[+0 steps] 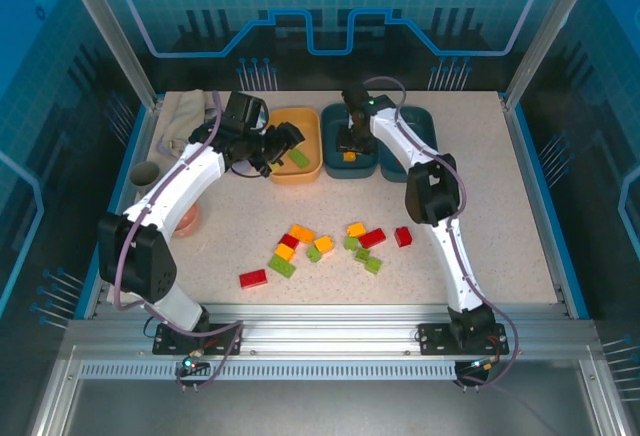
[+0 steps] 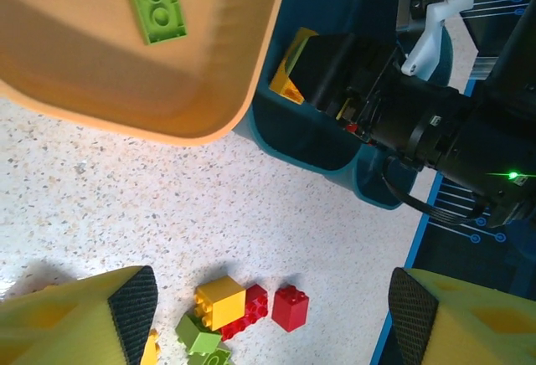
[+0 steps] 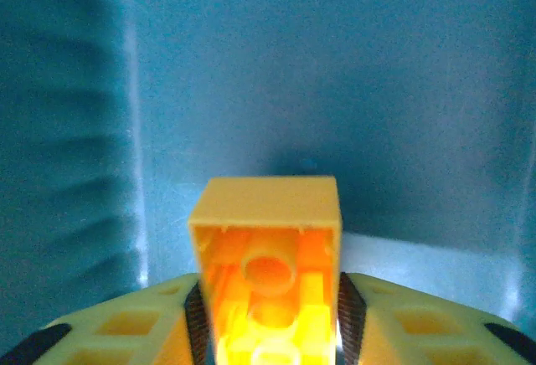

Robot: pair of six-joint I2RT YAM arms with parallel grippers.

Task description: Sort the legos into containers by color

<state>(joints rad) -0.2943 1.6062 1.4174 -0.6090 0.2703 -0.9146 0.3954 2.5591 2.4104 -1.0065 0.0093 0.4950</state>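
My right tool (image 3: 268, 319) is down inside the teal tub (image 3: 352, 72). An orange-yellow brick (image 3: 268, 214) sits between its 2 pads (image 3: 194, 315), hollow underside turned toward the wrist camera. The pads flank the brick closely on both sides, and I cannot tell whether they are pinching it or standing just clear of it. From overhead, the right tool (image 1: 350, 141) points down into that same teal tub (image 1: 334, 116), the middle of 3 containers along the far side of the bench (image 1: 500, 206). The brick (image 1: 349, 156) shows low inside it.

My left tool (image 2: 272, 315) is wide open with nothing between its fingers, hovering over the orange-yellow tub. In the top view it (image 1: 283, 144) is at the left side of the orange-yellow tub (image 1: 292, 172), which stands just left of the teal one. 1 long lime green brick (image 2: 155, 1) lies flat in that tub, studs up.

The second teal tub (image 1: 425, 121) stands just right of the first, partly behind the right arm.

The loose legos (image 1: 301, 233) lie scattered mid-bench, nearer the arm bases, with red, green and orange-yellow mixed together. 1 red brick (image 1: 253, 278) lies apart at the left end and another red brick (image 1: 403, 236) lies at the right end.
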